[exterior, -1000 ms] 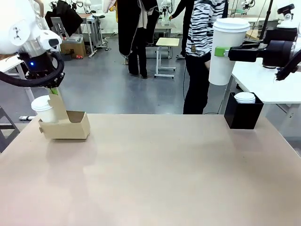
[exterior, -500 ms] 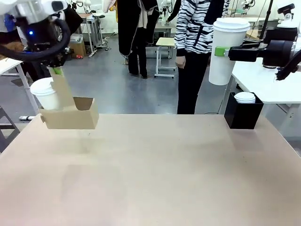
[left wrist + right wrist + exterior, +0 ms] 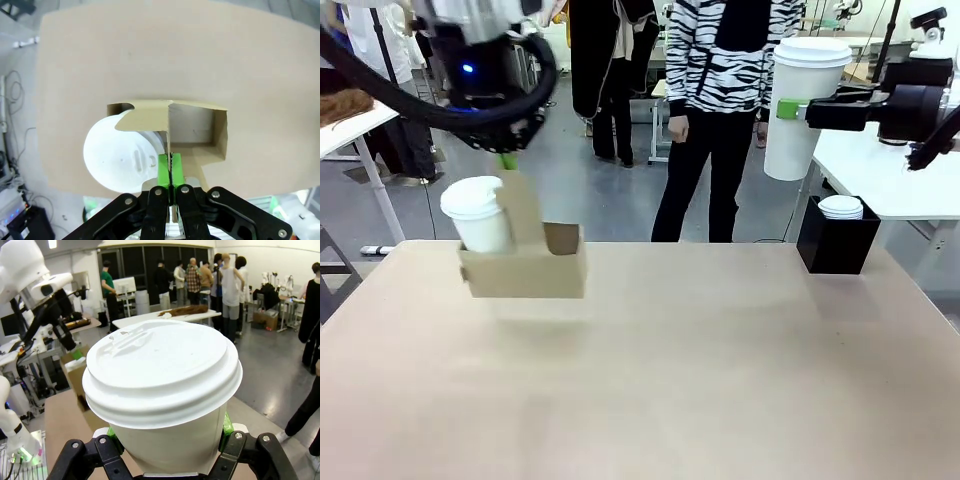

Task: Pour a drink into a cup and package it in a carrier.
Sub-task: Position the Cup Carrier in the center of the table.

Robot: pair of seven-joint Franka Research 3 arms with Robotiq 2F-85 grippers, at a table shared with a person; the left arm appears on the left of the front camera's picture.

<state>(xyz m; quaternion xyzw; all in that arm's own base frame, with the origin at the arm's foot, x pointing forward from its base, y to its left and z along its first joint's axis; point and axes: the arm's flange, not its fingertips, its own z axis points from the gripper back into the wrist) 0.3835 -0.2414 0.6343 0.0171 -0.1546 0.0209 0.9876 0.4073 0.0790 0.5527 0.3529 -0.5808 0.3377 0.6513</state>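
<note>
Now the brown carrier (image 3: 525, 272) hangs just above the left part of the table (image 3: 720, 380), with a white lidded cup (image 3: 478, 215) in one hole. The left gripper (image 3: 507, 160) pinches its handle tab tight. The right gripper (image 3: 792, 108) squeezes a second cup (image 3: 807, 60), lidded too, up high on the right.

The carrier (image 3: 525, 272) is held over the table's (image 3: 720, 380) far left, a cup (image 3: 480, 215) in its left hole; a second cup (image 3: 805, 105) is held high near the far-right corner.
</note>
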